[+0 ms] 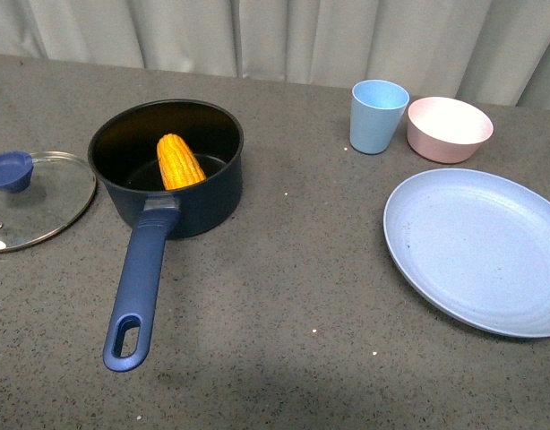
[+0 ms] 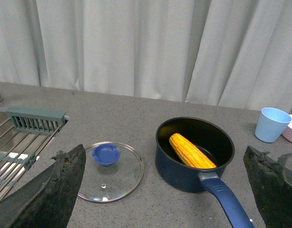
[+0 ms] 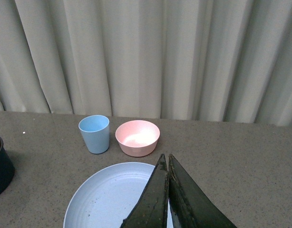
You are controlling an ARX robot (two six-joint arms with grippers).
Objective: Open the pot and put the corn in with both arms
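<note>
Dark navy round saucepan (image 1: 172,170), black inside, sits left of centre in the front view on the grey speckled bench (image 1: 284,313), its long blue slotted handle (image 1: 139,287) running toward the lower left. Yellow-orange corn cob (image 1: 179,161) lies inside, leaning against the pot's wall, one end poking up near the rim. Round glass lid with blue knob (image 1: 29,199) lies flat at the left edge, just beside the pot, apart from it. Light blue cup (image 1: 377,116) and pink bowl (image 1: 449,129) stand upper right; pale blue plate (image 1: 481,246) at right. Neither arm shows in the front view. Left tool (image 2: 160,190) spread wide, holding nothing; right tool (image 3: 167,190) pressed together, empty, above the plate. Judgement: task looks complete; best to keep both arms clear and avoid nudging handle or lid.
</note>
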